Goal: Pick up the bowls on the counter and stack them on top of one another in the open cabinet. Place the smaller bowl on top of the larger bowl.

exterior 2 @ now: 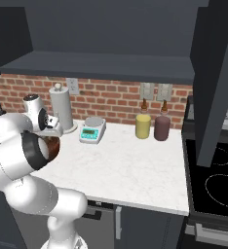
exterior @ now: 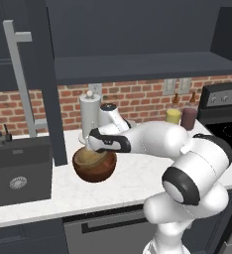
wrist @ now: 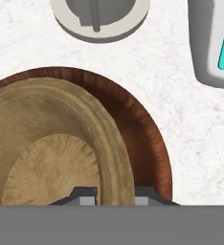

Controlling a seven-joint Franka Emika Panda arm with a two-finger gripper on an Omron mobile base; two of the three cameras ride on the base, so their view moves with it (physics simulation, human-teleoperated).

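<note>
The 2 bowls are being seen nested on the counter (exterior: 128,181), not yet in the open cabinet (exterior: 138,67). The smaller bowl (wrist: 51,148), light tan, is sitting inside the larger bowl (exterior: 94,168), dark reddish-brown. The gripper (wrist: 115,195) is at the tan rim, fingertips straddling it; whether it is holding the smaller bowl is unclear.

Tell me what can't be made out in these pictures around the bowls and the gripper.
- Gripper: hand view shows just the fingertips straddling the smaller bowl rim; the bottom edge cuts off the rest, so contact is unclear.
- Larger bowl: right base view, mostly hidden behind the arm.
- Scale display: too small to read.
- Both bowls: cut off by the left edge in hand view.
</note>
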